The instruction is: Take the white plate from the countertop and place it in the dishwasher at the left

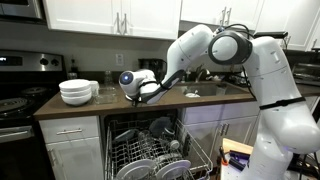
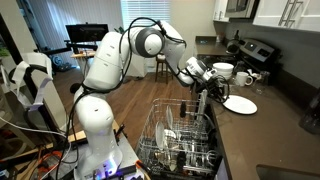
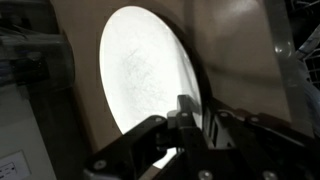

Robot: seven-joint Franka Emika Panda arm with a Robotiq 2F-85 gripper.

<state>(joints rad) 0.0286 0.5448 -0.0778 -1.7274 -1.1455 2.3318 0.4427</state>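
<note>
The white plate [image 3: 140,70] fills the wrist view and lies on the brown countertop [image 2: 262,118]; it also shows in an exterior view [image 2: 240,104]. My gripper [image 3: 200,118] has its fingers close together over the plate's near rim, seemingly pinching it. In both exterior views the gripper [image 2: 212,92] [image 1: 140,93] is low over the counter at the plate's edge. The plate itself is hidden by the gripper in one exterior view. The dishwasher stands open below the counter, its wire rack [image 1: 150,155] [image 2: 180,140] pulled out and holding several dishes.
Stacked white bowls [image 1: 78,92] and a mug sit on the counter beside the plate. A stove [image 1: 15,100] stands past them. White cabinets [image 1: 110,15] hang above. The robot's base [image 2: 90,130] stands next to the open rack.
</note>
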